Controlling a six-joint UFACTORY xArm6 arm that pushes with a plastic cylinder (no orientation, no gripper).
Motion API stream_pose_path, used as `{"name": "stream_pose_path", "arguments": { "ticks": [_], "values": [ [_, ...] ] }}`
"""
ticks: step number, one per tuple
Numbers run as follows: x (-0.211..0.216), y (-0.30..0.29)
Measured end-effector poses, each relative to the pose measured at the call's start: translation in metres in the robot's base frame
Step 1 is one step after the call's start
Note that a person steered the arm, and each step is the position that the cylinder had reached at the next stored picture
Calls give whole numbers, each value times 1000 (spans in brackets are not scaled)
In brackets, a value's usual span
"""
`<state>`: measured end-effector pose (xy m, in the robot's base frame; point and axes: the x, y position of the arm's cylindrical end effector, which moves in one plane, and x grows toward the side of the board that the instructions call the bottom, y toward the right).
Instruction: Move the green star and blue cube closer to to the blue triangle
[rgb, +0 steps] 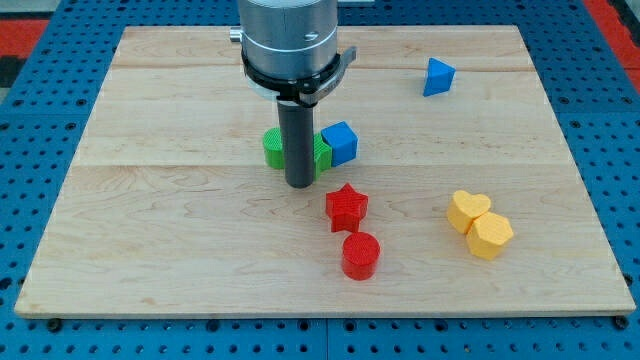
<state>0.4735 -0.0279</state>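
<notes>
The green star (274, 147) lies near the board's middle, mostly hidden behind my rod. The blue cube (340, 142) touches it on the view's right. The blue triangle (437, 77) sits toward the view's top right, well apart from both. My tip (300, 184) rests on the board just below the green star, at its bottom edge, and left of the blue cube's lower corner.
A red star (347, 207) and a red cylinder (361, 255) lie below and right of my tip. A yellow heart (467, 211) and a yellow hexagon (490, 236) touch each other at the view's right. The wooden board (150, 230) sits on a blue pegboard.
</notes>
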Motion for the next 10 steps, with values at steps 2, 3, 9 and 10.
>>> {"name": "stream_pose_path", "arguments": {
  "ticks": [2, 3, 9, 10],
  "values": [
    [-4, -25],
    [-24, -7],
    [-147, 138],
    [-129, 110]
  ]
}}
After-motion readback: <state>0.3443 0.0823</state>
